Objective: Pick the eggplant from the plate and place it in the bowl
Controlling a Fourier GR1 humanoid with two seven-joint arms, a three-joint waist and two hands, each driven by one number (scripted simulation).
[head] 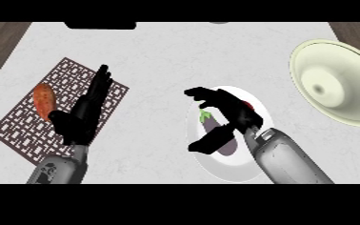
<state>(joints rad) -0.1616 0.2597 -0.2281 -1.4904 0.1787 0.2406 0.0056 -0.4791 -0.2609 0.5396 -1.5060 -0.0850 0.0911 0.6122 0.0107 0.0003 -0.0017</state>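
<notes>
Right hand (235, 110): above the plate (232, 172), fingers and thumb spread wide and gripping nothing; the thumb crosses the eggplant's middle, contact unclear.
Eggplant (214, 123): lying on the plate between that hand's fingers and thumb, green stem toward the far side.
Bowl (299, 63): pale, at the counter's (175, 52) right edge, apart from the plate.
Left hand (84, 115): open, fingers straight, over the patterned mat (28, 124).
Orange vegetable (44, 100): on the mat, beside the left hand.
</notes>
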